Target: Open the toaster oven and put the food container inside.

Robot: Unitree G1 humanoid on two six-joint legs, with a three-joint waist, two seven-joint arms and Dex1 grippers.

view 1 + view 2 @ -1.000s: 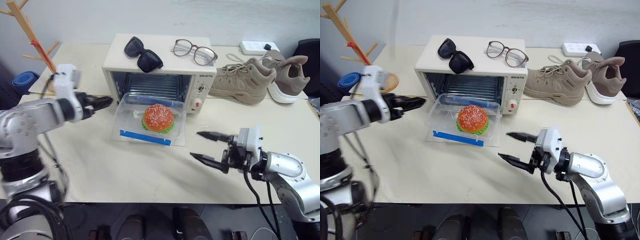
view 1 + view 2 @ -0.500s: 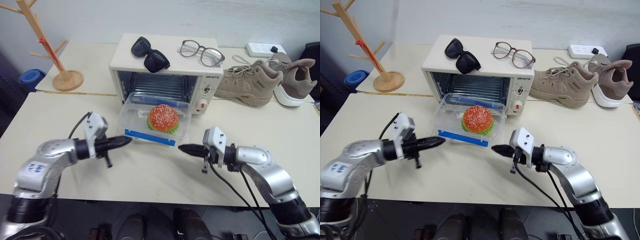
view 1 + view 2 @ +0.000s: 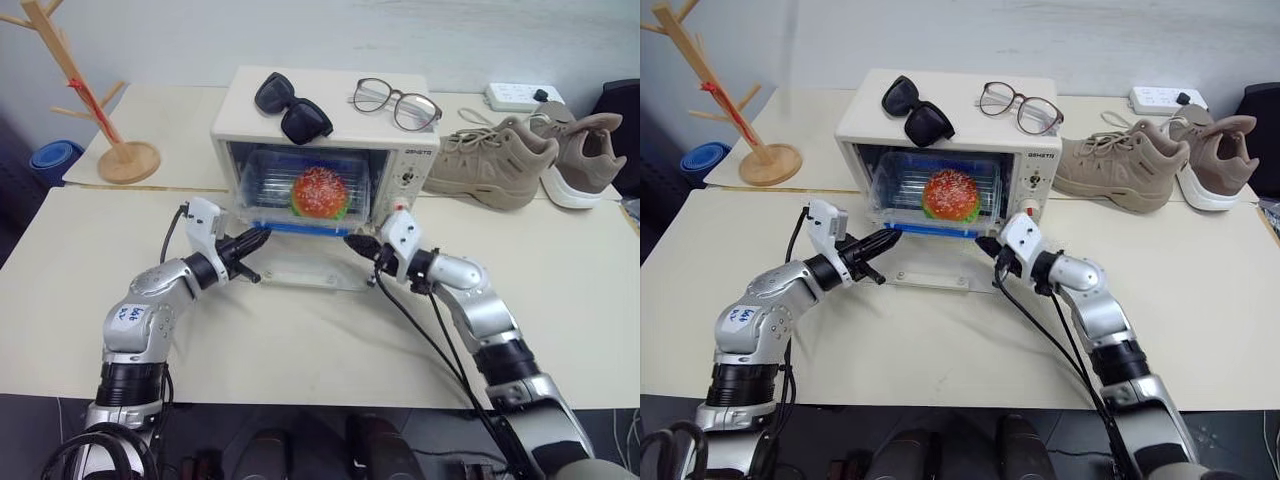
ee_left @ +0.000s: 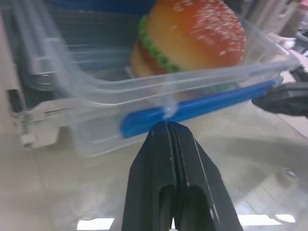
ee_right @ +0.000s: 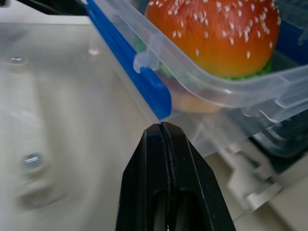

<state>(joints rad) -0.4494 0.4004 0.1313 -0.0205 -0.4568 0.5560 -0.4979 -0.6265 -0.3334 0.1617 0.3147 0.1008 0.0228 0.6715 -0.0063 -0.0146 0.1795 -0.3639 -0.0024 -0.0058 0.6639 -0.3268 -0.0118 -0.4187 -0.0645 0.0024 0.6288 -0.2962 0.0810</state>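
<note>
The cream-white toaster oven (image 3: 412,165) stands at the table's far middle with its glass door (image 3: 300,271) dropped flat. The clear food container (image 3: 262,187), a toy hamburger (image 3: 319,192) in it, sits mostly inside the oven on the rack, its blue front strip (image 4: 192,109) at the mouth. My left gripper (image 3: 262,238) is shut, its tip against the strip's left end (image 4: 167,124). My right gripper (image 3: 352,240) is also shut, its tip at the strip's right corner (image 5: 161,126). Neither holds anything.
Black sunglasses (image 3: 290,106) and clear glasses (image 3: 396,104) lie on the oven's top. Tan shoes (image 3: 510,160) sit to its right, a white power strip (image 3: 520,96) behind them. A wooden rack (image 3: 92,95) stands at the far left.
Both grippers shut and came in over the door to the container's front corners. The container went from the open door back into the oven.
</note>
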